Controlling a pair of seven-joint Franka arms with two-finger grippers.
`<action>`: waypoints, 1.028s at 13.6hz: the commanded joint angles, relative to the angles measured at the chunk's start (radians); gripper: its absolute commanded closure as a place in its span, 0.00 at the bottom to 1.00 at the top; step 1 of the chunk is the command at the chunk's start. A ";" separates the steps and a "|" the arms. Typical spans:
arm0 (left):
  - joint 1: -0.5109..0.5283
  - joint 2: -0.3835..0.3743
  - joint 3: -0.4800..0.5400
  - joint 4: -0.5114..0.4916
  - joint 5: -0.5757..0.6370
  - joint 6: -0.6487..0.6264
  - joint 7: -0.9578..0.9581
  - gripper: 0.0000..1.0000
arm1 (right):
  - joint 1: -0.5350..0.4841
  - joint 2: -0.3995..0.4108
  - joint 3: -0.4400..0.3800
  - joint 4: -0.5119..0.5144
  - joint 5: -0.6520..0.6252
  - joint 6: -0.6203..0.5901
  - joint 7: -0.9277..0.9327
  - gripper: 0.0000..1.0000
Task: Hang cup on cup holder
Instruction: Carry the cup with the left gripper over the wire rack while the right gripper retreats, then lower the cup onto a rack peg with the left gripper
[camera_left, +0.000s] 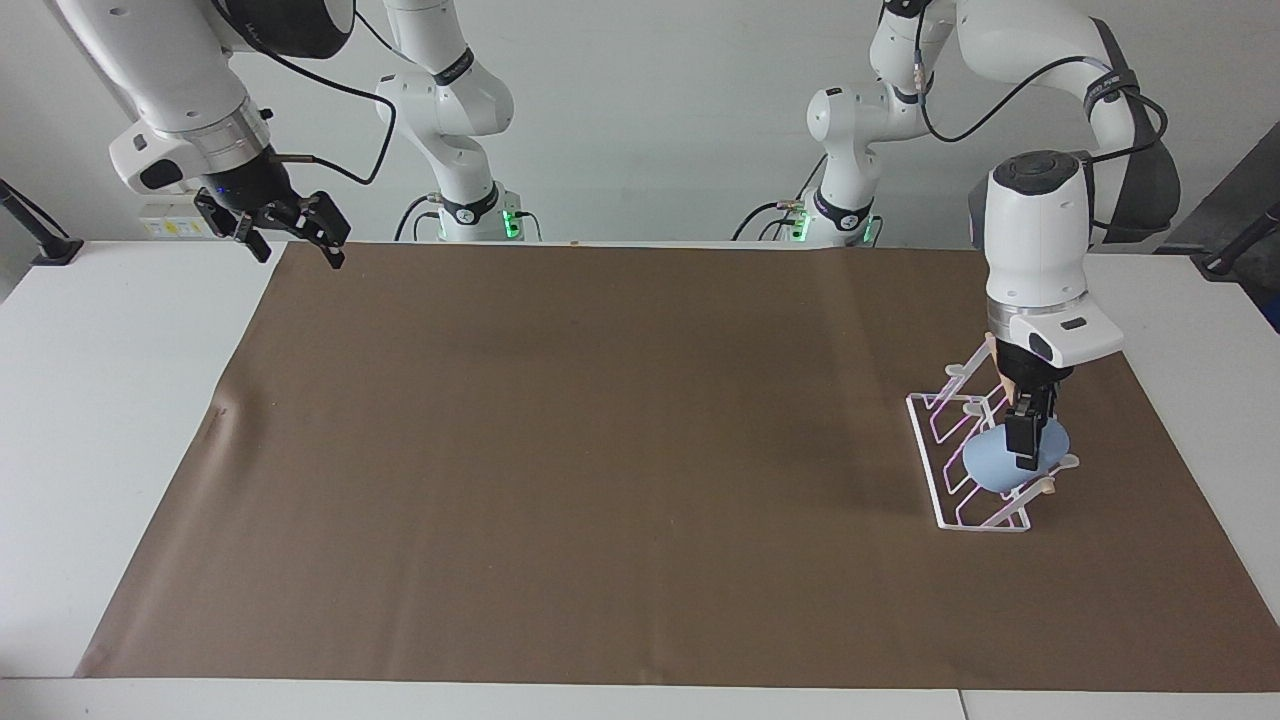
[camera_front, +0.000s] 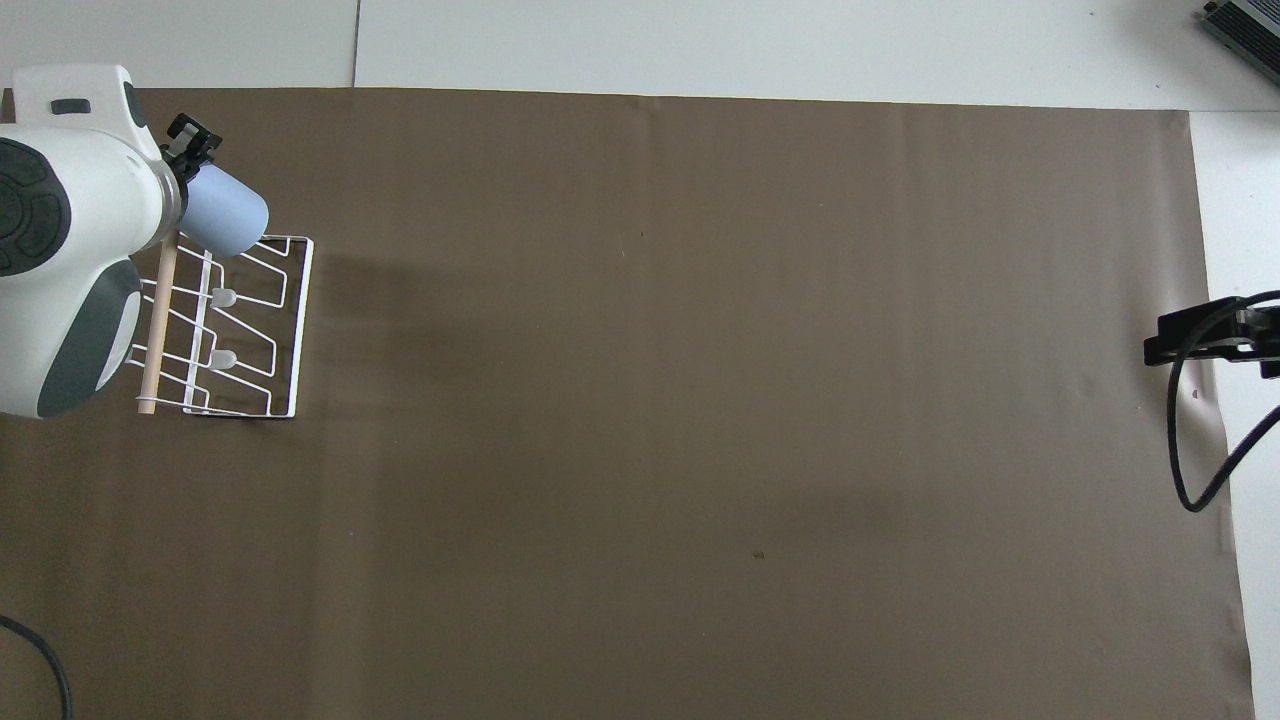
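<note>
Gripping the cup — left end effector — no markings.

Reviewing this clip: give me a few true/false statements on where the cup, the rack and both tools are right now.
1. The left tool is shut on the light-blue cup. True.
2. The cup stands upright on the brown mat. False: it is tilted, held at the cup holder.
3. The right tool holds a second cup. False: it is open and empty, waiting over the mat's side edge.
4. The cup holder sits at the left arm's end of the table. True.
</note>
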 joint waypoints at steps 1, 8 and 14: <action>0.002 -0.006 0.000 -0.037 0.027 0.035 -0.021 1.00 | 0.001 -0.038 0.005 -0.045 -0.021 0.008 0.004 0.00; 0.002 -0.028 0.000 -0.112 0.027 0.081 -0.024 1.00 | 0.033 -0.050 0.007 -0.071 -0.050 0.051 -0.002 0.00; 0.001 -0.055 0.000 -0.178 0.027 0.104 -0.030 1.00 | 0.032 -0.048 0.007 -0.071 -0.050 0.054 -0.002 0.00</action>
